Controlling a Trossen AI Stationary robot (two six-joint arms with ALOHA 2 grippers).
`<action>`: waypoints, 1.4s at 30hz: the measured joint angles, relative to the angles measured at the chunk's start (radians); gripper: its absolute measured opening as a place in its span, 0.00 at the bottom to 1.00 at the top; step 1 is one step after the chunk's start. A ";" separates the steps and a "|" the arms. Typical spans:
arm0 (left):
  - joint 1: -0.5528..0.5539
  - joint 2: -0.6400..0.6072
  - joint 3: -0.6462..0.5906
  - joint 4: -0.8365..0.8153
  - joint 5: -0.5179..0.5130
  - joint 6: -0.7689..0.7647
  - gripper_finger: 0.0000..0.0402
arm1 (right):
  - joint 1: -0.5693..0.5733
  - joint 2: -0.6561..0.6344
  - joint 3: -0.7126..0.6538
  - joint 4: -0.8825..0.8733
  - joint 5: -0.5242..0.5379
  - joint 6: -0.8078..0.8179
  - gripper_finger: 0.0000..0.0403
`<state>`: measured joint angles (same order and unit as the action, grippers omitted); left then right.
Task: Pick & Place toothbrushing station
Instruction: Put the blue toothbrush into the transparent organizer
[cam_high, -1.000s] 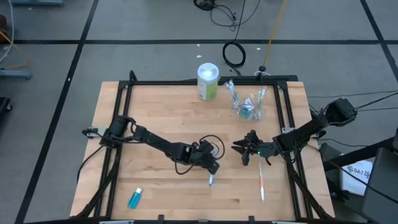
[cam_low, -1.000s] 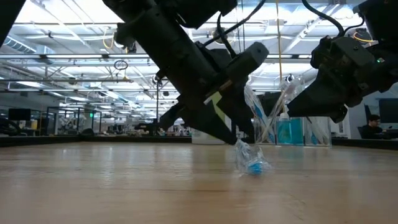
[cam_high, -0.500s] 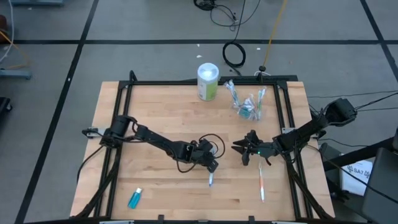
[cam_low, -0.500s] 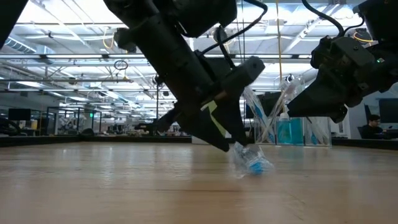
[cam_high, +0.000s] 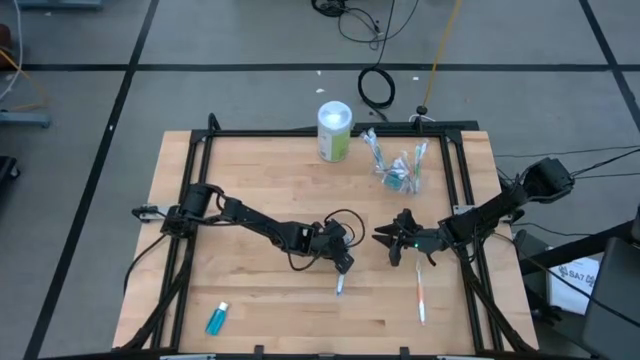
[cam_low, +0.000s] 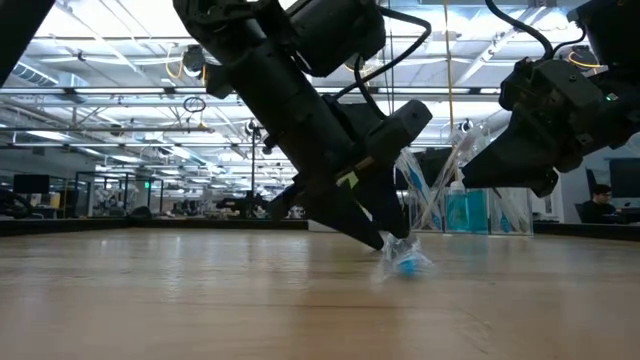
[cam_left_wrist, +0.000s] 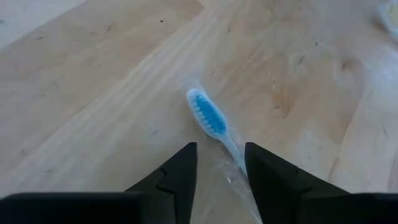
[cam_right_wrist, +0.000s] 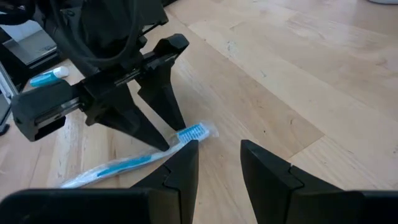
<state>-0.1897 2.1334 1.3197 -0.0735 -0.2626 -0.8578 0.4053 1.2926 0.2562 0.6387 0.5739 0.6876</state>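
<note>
- The left pincer (cam_high: 343, 266) was found low at the centre of the high view, fingers spread and released, straddling the neck of a wrapped blue toothbrush (cam_high: 339, 288) that lay flat on the table (cam_high: 250, 180).
- In the left wrist view the blue bristle head (cam_left_wrist: 207, 116) was seen just ahead of the fingertips (cam_left_wrist: 186, 155), with the handle running back between them; nothing was gripped.
- The right pincer (cam_high: 392, 246) was noted waiting right of centre, also released and empty.
- The clear cup (cam_high: 400, 172), already holding several brushes, stood at upper right; an orange toothbrush (cam_high: 420, 298) and a teal tube (cam_high: 217, 318) lay along the lower edge.
- It was judged that the fingers should be lowered to touch the table before closing, and closed squarely across the handle, since the crinkled wrapper could slip.
</note>
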 joint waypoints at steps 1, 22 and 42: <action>0.002 0.000 0.000 -0.001 -0.001 0.008 0.34 | 0.000 0.000 0.000 -0.001 0.000 0.000 0.28; 0.012 -0.061 -0.004 -0.016 -0.017 0.233 0.04 | 0.003 0.000 0.000 -0.014 -0.020 -0.016 0.28; 0.132 -0.296 -0.003 0.379 -0.296 0.801 0.02 | -0.001 0.000 0.000 -0.153 -0.183 0.009 0.28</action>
<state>-0.0577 1.8374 1.3170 0.3053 -0.5587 -0.0571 0.4044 1.2926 0.2565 0.4856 0.3908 0.6965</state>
